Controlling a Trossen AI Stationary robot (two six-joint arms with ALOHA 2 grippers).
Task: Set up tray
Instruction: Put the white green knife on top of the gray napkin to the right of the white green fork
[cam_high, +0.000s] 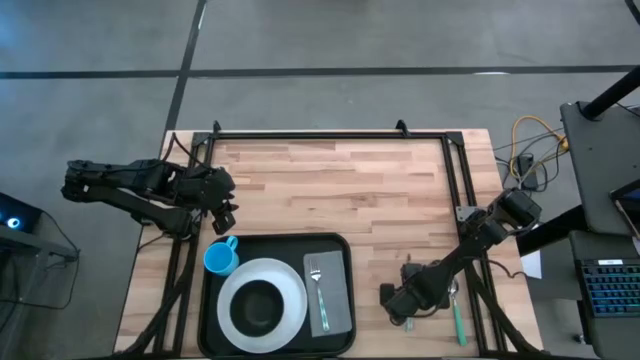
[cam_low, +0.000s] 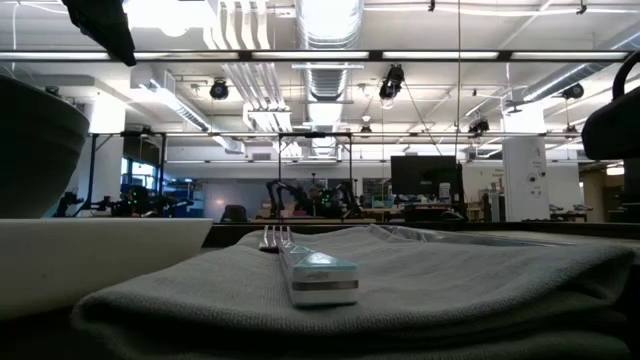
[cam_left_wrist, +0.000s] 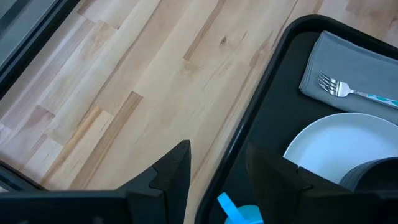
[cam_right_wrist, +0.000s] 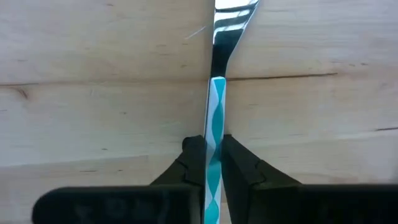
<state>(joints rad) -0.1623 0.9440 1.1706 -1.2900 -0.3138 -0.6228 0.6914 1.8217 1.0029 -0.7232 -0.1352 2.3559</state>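
Note:
The black tray (cam_high: 343, 243) lies at the table's near edge. On it are a blue cup (cam_high: 221, 259), a white plate (cam_high: 292, 288) with a dark bowl (cam_high: 260, 308), and a grey napkin (cam_high: 336, 318) with a fork (cam_high: 317, 285) lying on it. My left gripper (cam_high: 226, 218) is open and empty over the table by the tray's far left corner (cam_left_wrist: 273, 43). My right gripper (cam_high: 398, 300) is to the right of the tray, shut on a utensil (cam_right_wrist: 215, 106) with a teal and white handle. A teal-handled spoon (cam_high: 458, 315) lies on the table farther right. My right gripper pinches the utensil's teal and white handle (cam_right_wrist: 214, 134) between its two fingers (cam_right_wrist: 194, 155). The handle shows edge-on. Its metal end (cam_right_wrist: 233, 15) reaches out past the fingertips over the wood. I cannot tell whether the utensil is clear of the table.
Bare wood table (cam_high: 340, 180) stretches beyond the tray to the far edge. Dark frame rails run along the table's left, right and far sides (cam_high: 330, 134). Cables and equipment (cam_high: 530, 150) stand off the table's right edge.

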